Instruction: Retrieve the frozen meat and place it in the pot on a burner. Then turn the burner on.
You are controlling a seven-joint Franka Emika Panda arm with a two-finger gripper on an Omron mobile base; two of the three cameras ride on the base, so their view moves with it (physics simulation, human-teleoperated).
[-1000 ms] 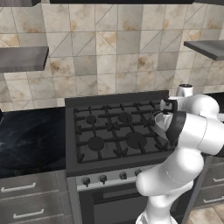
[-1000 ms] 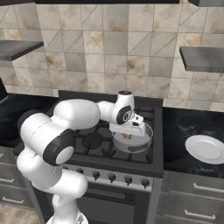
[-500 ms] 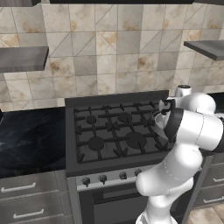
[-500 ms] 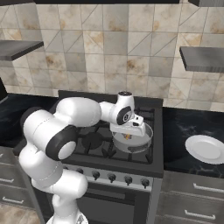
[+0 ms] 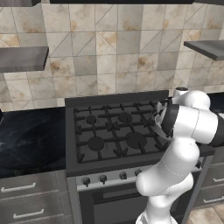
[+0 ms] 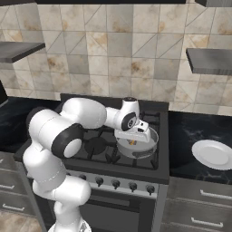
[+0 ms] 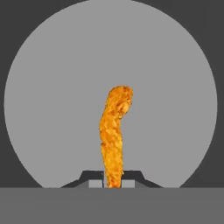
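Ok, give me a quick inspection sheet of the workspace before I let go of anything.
Surface: black gas stove between dark counters.
Job's things: wide grey metal pot on the front right burner; orange-yellow frozen meat chunk held over its pale inside.
Clutter: white round plate on the right counter.
Grippers: gripper over the pot, jaws shut on the meat.
Cables: nothing seen.
Surroundings: tiled wall, grey shelves, knobs along the stove front.

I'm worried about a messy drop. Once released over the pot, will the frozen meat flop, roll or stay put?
Probably stiff: the frozen meat juts straight from the shut gripper without sagging. Its long, lumpy shape seems unlikely to roll far. It looks light, and the pot beneath should contain it.
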